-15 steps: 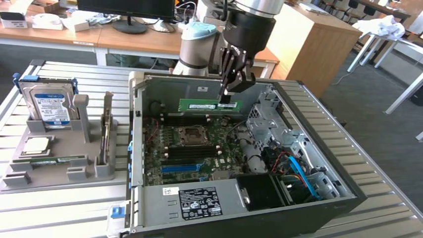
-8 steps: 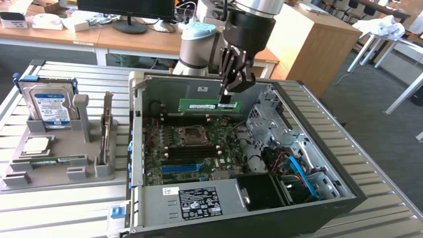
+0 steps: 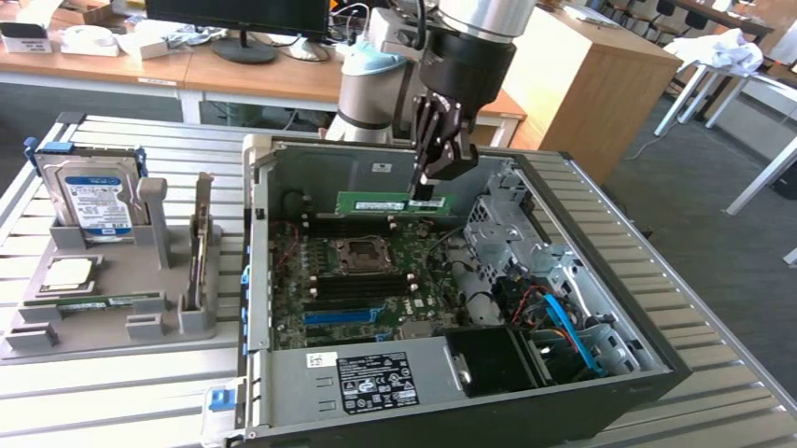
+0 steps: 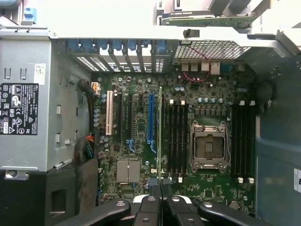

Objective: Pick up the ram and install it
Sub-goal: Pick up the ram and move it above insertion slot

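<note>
- Green ram hangs over the motherboard in the open case, pinched near one end by the closed gripper.
- Probably light, stiff and fragile; best held by its flat faces, clear of the contacts.

hard drive: upright in grey holder | power supply: inside open case

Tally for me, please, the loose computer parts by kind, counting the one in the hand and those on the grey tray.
RAM: 2 (held stick in the hand, spare stick on the tray)
Hard drive: 1
CPU: 1
Upright card: 1
Total: 5
</note>
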Motion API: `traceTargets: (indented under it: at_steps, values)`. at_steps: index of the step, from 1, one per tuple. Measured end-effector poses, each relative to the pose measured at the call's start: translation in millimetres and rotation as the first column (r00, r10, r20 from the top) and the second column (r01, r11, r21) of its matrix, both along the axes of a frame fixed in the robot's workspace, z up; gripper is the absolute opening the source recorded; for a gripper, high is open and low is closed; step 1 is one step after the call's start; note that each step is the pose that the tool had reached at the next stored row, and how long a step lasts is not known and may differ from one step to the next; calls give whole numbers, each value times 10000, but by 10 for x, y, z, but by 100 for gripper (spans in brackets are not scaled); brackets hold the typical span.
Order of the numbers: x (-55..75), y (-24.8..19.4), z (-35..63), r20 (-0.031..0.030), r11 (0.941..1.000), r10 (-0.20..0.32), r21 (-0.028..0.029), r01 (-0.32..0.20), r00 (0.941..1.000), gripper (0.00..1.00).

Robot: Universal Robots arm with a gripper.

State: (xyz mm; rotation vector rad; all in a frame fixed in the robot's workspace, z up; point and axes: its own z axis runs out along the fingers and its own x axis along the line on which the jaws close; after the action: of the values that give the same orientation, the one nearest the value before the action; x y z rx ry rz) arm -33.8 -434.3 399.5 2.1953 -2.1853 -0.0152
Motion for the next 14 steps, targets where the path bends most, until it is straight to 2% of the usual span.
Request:
traceTargets:
  at_steps: [14]
  values:
    - [0, 0, -153, 5, 10000, 0, 2, 0, 10000, 11]
